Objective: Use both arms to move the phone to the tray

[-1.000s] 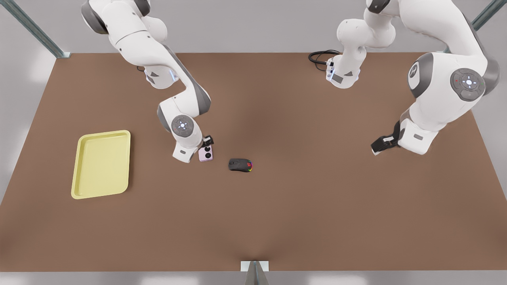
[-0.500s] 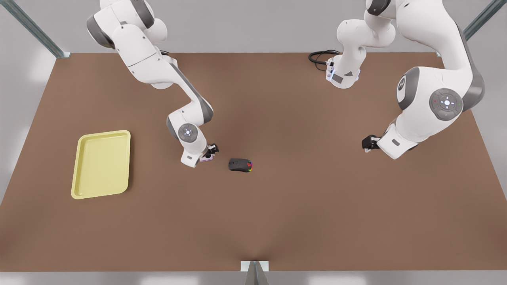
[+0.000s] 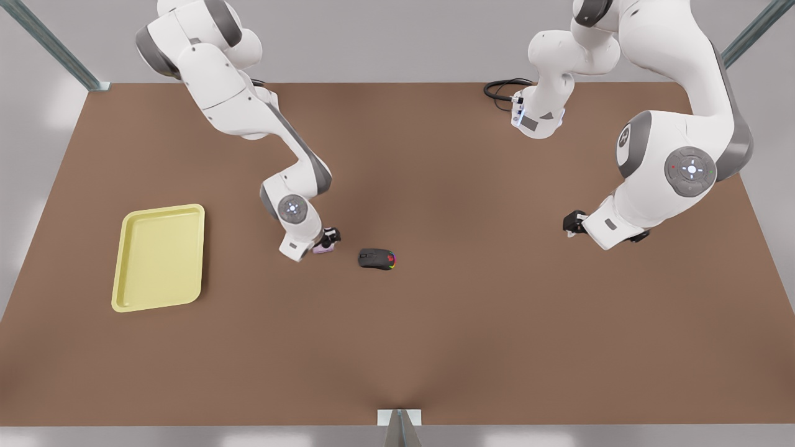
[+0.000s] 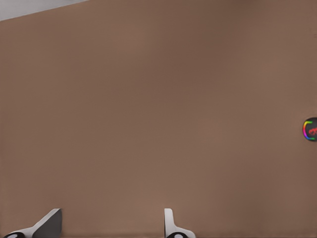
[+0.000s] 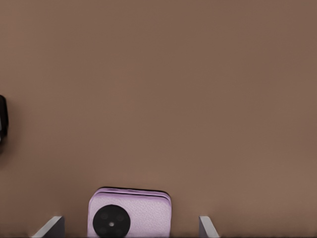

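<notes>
The pale pink phone (image 3: 323, 249) lies flat on the brown table, mostly covered by my right gripper (image 3: 327, 238) in the front view. In the right wrist view the phone (image 5: 130, 214) sits between the two fingertips (image 5: 51, 226), which stand open with a gap on each side. My left gripper (image 3: 572, 223) hovers open over bare table at the front view's right, far from the phone; its open fingertips (image 4: 48, 223) show in the left wrist view. The pale yellow tray (image 3: 158, 257) lies at the front view's left with nothing in it.
A black mouse with rainbow lights (image 3: 376, 258) lies just to the right of the phone in the front view, and its edge (image 4: 310, 130) appears in the left wrist view. A black cable (image 3: 500, 92) coils at the table's back edge.
My right gripper has come down over the phone, now hiding most of it. My left arm has drifted toward the front view's left and lowered a little.
</notes>
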{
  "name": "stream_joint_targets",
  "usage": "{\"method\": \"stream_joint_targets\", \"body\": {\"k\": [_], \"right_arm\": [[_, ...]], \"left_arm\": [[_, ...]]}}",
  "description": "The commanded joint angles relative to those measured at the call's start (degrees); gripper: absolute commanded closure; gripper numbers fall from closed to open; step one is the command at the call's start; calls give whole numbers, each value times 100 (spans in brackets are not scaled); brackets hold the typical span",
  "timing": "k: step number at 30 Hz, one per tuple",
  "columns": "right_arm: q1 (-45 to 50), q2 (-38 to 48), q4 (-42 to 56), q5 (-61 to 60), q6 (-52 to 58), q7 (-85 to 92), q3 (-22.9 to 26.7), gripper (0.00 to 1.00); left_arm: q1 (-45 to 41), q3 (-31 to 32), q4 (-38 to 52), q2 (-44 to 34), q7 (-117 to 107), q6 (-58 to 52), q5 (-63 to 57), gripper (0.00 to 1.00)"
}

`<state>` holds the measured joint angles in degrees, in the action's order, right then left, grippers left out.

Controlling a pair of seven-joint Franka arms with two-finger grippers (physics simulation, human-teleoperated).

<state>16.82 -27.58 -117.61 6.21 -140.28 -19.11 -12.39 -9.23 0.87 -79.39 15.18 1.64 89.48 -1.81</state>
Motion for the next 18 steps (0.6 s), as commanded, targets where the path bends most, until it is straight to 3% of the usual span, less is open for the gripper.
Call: {"method": "stream_joint_targets", "body": {"k": [1, 18], "right_arm": [[5, -2, -43, -6, -87, -480, 0, 0], [-3, -389, 54, 20, -403, -427, 44, 0]], "left_arm": [[0, 0, 3, -6, 425, -10, -4, 0], [0, 0, 12, 64, 381, -1, -4, 0]]}}
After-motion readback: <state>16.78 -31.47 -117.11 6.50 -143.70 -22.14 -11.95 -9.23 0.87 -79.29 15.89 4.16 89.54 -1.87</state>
